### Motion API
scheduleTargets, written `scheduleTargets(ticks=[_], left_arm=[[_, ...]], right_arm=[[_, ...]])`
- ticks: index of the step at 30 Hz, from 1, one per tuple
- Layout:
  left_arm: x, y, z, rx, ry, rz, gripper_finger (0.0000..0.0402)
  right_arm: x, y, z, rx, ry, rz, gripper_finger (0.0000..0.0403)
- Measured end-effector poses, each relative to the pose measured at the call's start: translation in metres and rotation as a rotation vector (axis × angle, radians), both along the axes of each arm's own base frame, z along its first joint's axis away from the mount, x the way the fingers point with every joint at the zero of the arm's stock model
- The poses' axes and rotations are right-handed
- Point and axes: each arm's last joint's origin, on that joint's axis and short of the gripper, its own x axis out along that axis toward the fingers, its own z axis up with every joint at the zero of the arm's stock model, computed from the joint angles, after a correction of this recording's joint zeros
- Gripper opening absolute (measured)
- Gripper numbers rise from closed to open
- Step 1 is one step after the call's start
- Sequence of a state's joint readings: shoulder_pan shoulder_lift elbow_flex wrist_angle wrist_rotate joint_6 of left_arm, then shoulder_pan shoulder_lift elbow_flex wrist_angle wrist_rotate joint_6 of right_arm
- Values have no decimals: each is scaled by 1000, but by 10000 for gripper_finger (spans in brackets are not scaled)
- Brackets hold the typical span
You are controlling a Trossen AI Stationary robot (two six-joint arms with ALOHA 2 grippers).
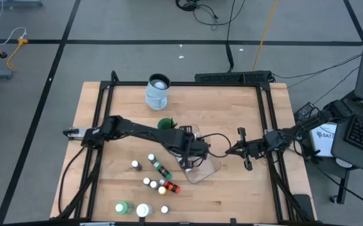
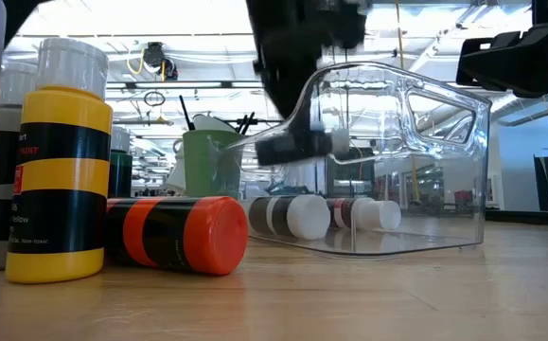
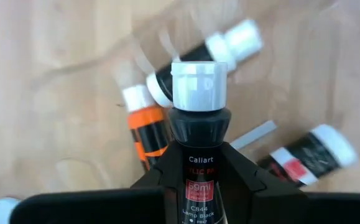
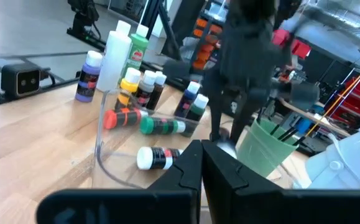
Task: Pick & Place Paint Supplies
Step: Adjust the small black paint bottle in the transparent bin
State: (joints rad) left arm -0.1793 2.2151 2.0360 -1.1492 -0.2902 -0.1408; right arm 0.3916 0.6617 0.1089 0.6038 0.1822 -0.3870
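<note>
Left gripper (image 1: 187, 158) is reaching over the clear tub (image 1: 207, 168) near table centre, fingers clenched on a black paint bottle (image 3: 198, 134) (label reads Lamp Black), white cap pointing away from the wrist. Below it in the left wrist view, more bottles are lying on their sides: an orange one (image 3: 147, 134), a red-labelled one (image 3: 304, 155).

Right gripper (image 4: 201, 163) is waiting just right of the tub, fingers pressed together and holding nothing.

Low view: the tub is sitting flat, two capped bottles (image 2: 297, 216) lying inside. A yellow bottle (image 2: 62, 180) is standing upright at the near left, with an orange bottle (image 2: 174, 234) lying beside it.

High view: loose bottles (image 1: 159, 179) are scattered left of the tub toward the front edge; a green bottle (image 1: 122, 207) and white jar (image 1: 143, 211) are standing at the front. A green cup (image 4: 263, 148) with brushes (image 4: 288, 129) is standing behind the left arm. The jug (image 1: 157, 91) is sitting at the back edge.
</note>
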Motion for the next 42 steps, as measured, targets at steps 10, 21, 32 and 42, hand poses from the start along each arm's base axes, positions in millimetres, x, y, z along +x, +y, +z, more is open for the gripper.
scheduleTargets(ticks=[10, 21, 32, 42], left_arm=[[-28, -40, 62, 52, -330, -124, 57], [-92, -26, 6, 11, -785, -181, 57], [-128, -7, -35, -73, -1127, -75, 56], [-126, -10, -31, -98, -1130, -164, 56]], right_arm=[[0, 0, 1, 6, -14, 1, 4], [0, 0, 3, 19, -24, 3, 4], [3, 2, 5, 41, -54, 18, 4], [25, -2, 16, 66, -177, 47, 33]])
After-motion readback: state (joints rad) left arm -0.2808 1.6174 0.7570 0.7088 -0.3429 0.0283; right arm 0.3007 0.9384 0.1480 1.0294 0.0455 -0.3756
